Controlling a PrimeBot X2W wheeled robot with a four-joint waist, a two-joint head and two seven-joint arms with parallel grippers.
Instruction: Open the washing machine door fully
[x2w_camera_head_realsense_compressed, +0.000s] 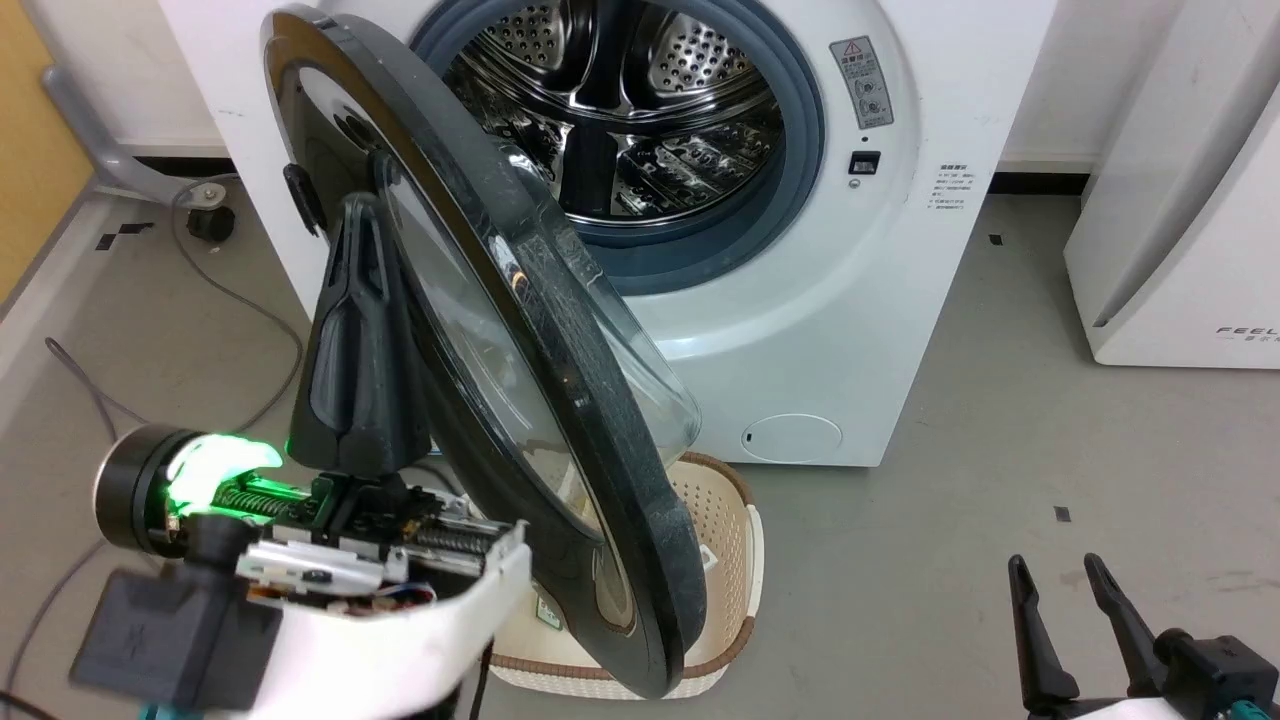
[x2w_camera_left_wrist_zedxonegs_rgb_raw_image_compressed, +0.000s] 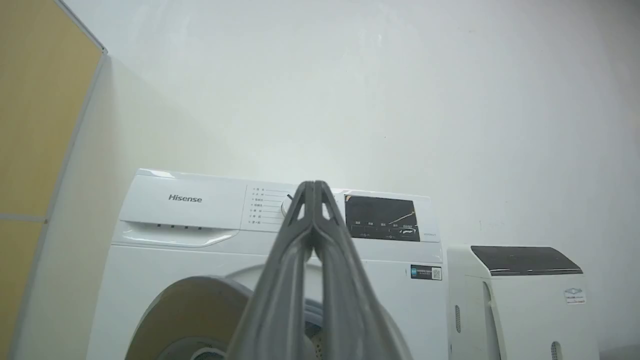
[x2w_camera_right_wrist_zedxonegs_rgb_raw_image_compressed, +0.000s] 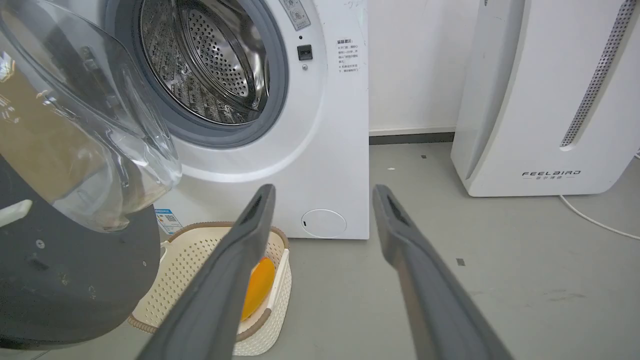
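**Door swung out, left hand clenched beside it**

The cream perforated basket (x2w_camera_right_wrist_zedxonegs_rgb_raw_image_compressed: 175, 280) sits on the floor ahead and left of the right hand (x2w_camera_right_wrist_zedxonegs_rgb_raw_image_compressed: 324, 192). An orange object (x2w_camera_right_wrist_zedxonegs_rgb_raw_image_compressed: 257, 287) lies in it, partly hidden by that hand's left finger. The basket lies under the lower rim of the washing machine door (x2w_camera_head_realsense_compressed: 590, 400), just in front of the washing machine (x2w_camera_head_realsense_compressed: 820, 330).

The steel drum (x2w_camera_head_realsense_compressed: 640, 110) is open to view, with nothing seen inside.

The door stands partly open and edge-on in the head view, glass bowl facing the drum. It sits between the left hand (x2w_camera_head_realsense_compressed: 362, 215) and the drum opening.

Left hand: clenched, fingertips together, nothing between them. It is raised just beside the door's outer face; contact cannot be told.

Right hand: released, fingers spread, low and well apart from the door.

A white appliance (x2w_camera_right_wrist_zedxonegs_rgb_raw_image_compressed: 540, 100) stands ahead and right of the right hand. A grey cable (x2w_camera_head_realsense_compressed: 250, 300) lies on the floor left of the left hand.
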